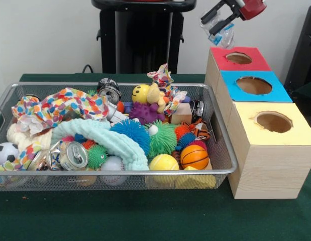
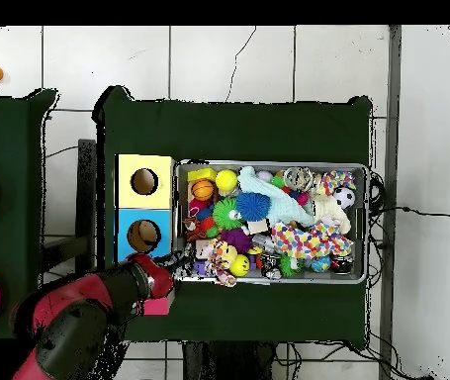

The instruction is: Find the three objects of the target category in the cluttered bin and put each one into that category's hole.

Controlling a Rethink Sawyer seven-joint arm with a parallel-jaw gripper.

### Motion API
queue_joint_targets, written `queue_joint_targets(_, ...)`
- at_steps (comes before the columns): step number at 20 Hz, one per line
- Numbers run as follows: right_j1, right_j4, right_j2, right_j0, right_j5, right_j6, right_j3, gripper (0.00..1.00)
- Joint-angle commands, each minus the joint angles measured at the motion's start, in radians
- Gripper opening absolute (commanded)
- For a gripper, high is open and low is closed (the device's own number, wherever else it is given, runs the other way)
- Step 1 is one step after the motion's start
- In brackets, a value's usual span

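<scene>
1. The end effector (image 1: 219, 22) hangs at the upper right of the front view, above the far end of the wooden box (image 1: 266, 165), with its dark fingers closed around a small clear bottle (image 1: 223, 34) that has a blue patch on it. The bottle dangles above and slightly left of the red hole (image 1: 238, 58), not over the blue hole (image 1: 253, 86).

2. What could go wrong: released here, the bottle would likely fall into the red hole or glance off the box edge onto the desk (image 1: 145, 216). The thin, dented plastic may also slip or twist in the grip on the way to the blue hole, and a tilted bottle could catch on the rim instead of dropping through.

3. The bin (image 1: 4, 103) sits left of the box on the green desk, heaped with toys. Going left to right: a small soccer ball (image 1: 4, 152), patterned cloth (image 1: 55, 108), a silver can (image 1: 73, 154), a mint-green towel (image 1: 112, 140), spiky blue and green balls (image 1: 145, 135), a yellow smiley toy (image 1: 141, 93), and an orange basketball (image 1: 194, 156).

4. I cannot make out another clear bottle in the bin; any left are probably buried.

5. The box has three holes: red farthest, blue in the middle, and yellow (image 1: 273, 122) nearest the camera. Their insides look tan, but the contents cannot be told.
</scene>
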State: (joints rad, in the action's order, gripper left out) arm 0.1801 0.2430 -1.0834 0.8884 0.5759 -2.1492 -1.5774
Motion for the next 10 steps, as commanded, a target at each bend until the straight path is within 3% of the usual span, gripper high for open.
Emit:
queue_joint_targets(1,-0.117,0.066,-0.009,0.011,0.138,-0.346,0.096,0.0)
queue_joint_targets(10,-0.193,0.117,-0.044,0.036,0.196,-0.425,0.145,0.0)
